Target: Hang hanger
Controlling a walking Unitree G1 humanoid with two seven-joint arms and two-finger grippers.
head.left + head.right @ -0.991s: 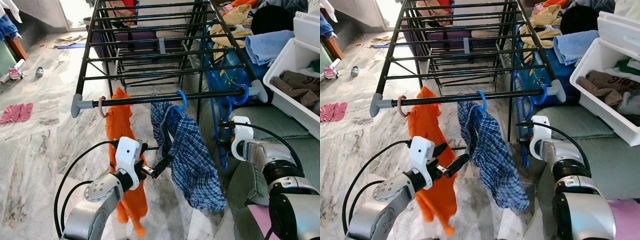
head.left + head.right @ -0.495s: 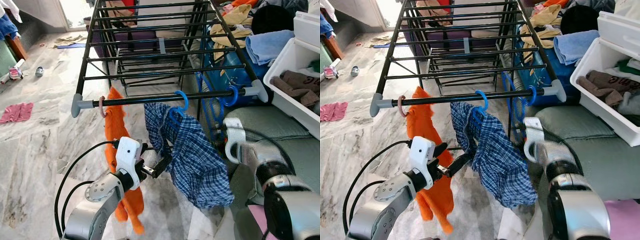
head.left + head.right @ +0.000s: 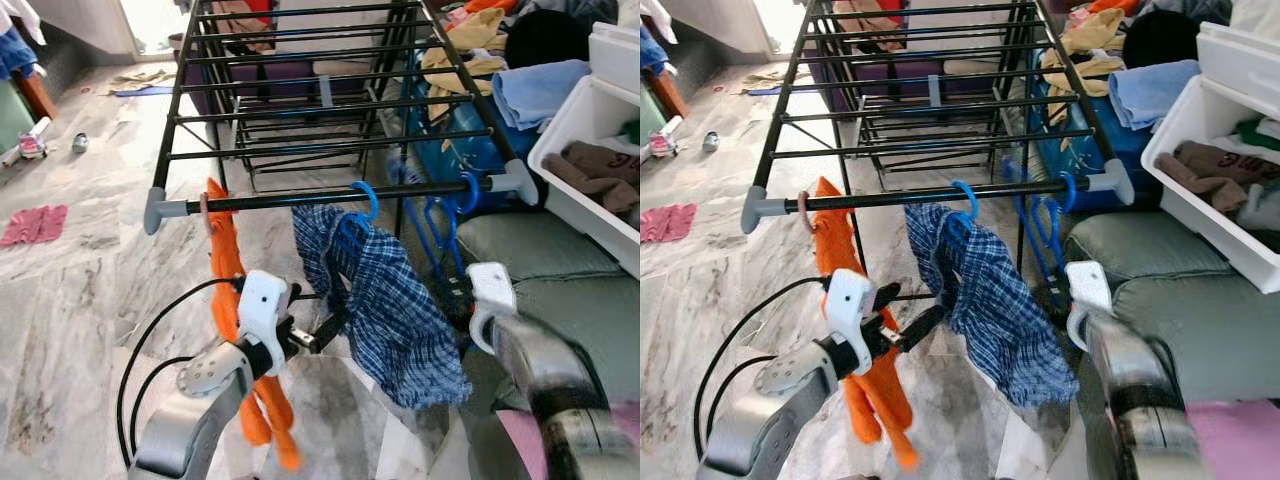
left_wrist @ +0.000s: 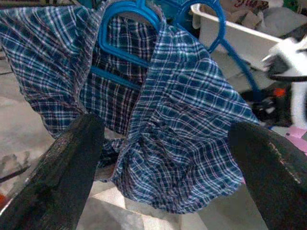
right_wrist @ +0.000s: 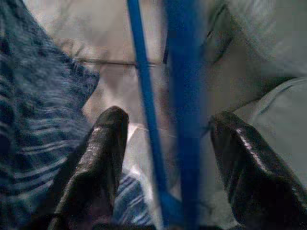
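With the plaid shirt's blue hanger [image 3: 362, 203] hooked on the rack rail [image 3: 330, 196], release is being finished; the left gripper [image 4: 163, 158] and right gripper [image 5: 165, 139] are being held wide open, and clean withdrawal is being called for.

Silver arms, white wrist housings, looping black cables; left gripper [image 3: 330, 328] and right gripper [image 5: 165, 158] fingers long, glossy black.

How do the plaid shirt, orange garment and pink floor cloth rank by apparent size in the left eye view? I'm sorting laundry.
1. plaid shirt
2. orange garment, partly hidden by the arm
3. pink floor cloth, though it lies farther away
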